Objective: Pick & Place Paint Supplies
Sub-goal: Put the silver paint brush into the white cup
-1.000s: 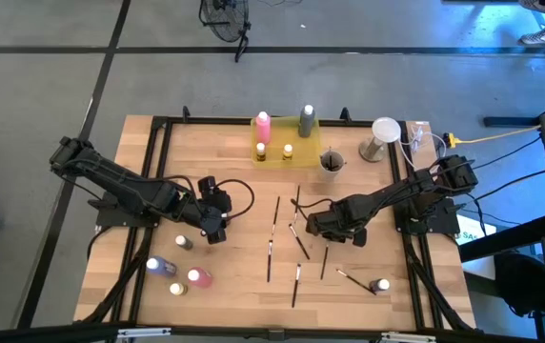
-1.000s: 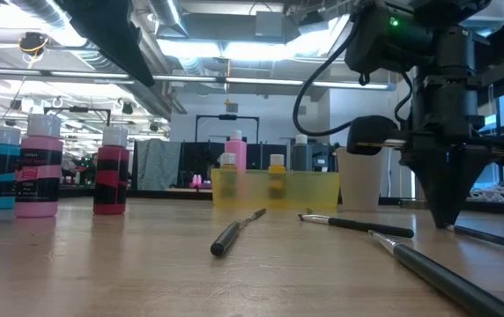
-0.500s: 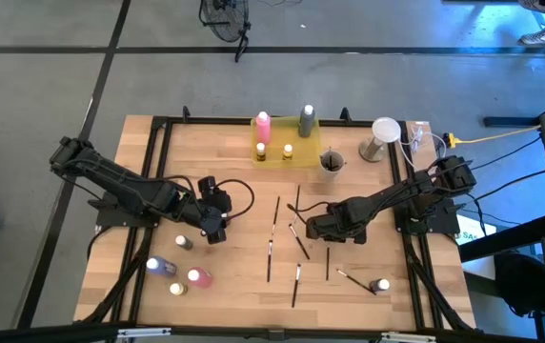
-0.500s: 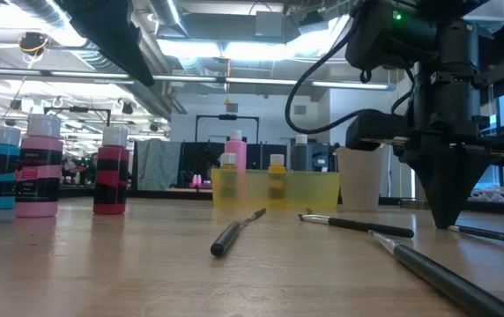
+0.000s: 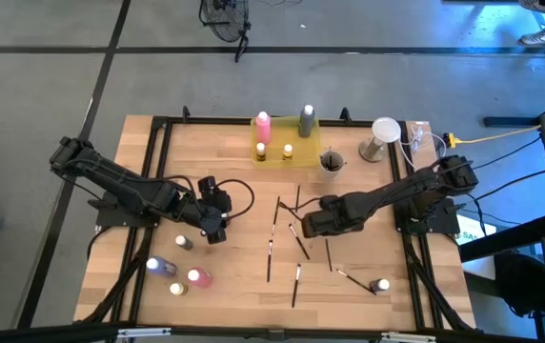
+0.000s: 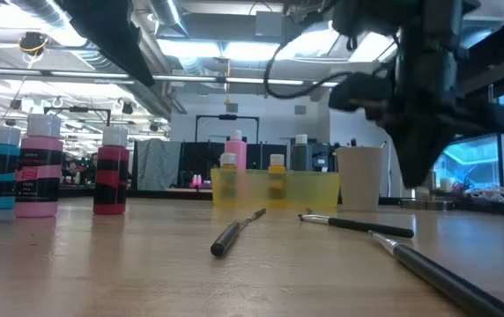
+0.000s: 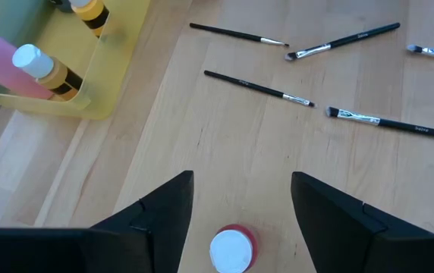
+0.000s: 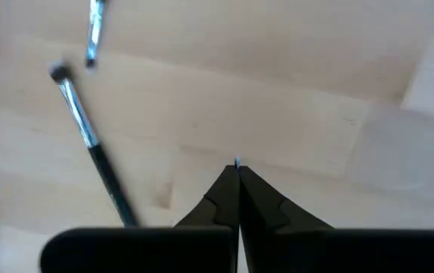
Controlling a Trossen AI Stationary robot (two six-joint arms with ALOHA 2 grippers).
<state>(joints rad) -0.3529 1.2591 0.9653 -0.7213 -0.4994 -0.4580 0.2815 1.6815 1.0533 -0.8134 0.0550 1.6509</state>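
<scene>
Nearest the front edge of the table (image 5: 434,314), on the left, 3 paint bottles stand together: a blue-banded bottle (image 5: 155,266), a pink bottle (image 5: 197,277) and a small white-capped bottle (image 5: 174,288). On the right, equally near, a white-capped bottle (image 5: 381,285) stands beside a short paintbrush (image 5: 352,278).

Further in, a red bottle (image 7: 232,248) stands well below the left gripper (image 5: 217,227), which sits at the left-centre of the table. Its jaws are part open above the bottle, and they do not touch it. Several dark-handled scattered brushes (image 5: 272,245) lie across the middle of the table.

The right gripper (image 5: 309,223) is at the centre-right, above those brushes. In the right wrist view its fingertips (image 8: 237,182) are pressed together with a fine, thin tip showing where they meet; what that is cannot be told. One loose brush (image 8: 92,155) lies on the wood just beside them.

At the far edge, the yellow tray (image 5: 294,157) holds a tall pink bottle (image 5: 263,125), a grey bottle (image 5: 307,120) and 2 tiny white-capped yellow bottles (image 5: 288,151). To its right stand a pale cup of brushes and a metal jar with a white lid.
</scene>
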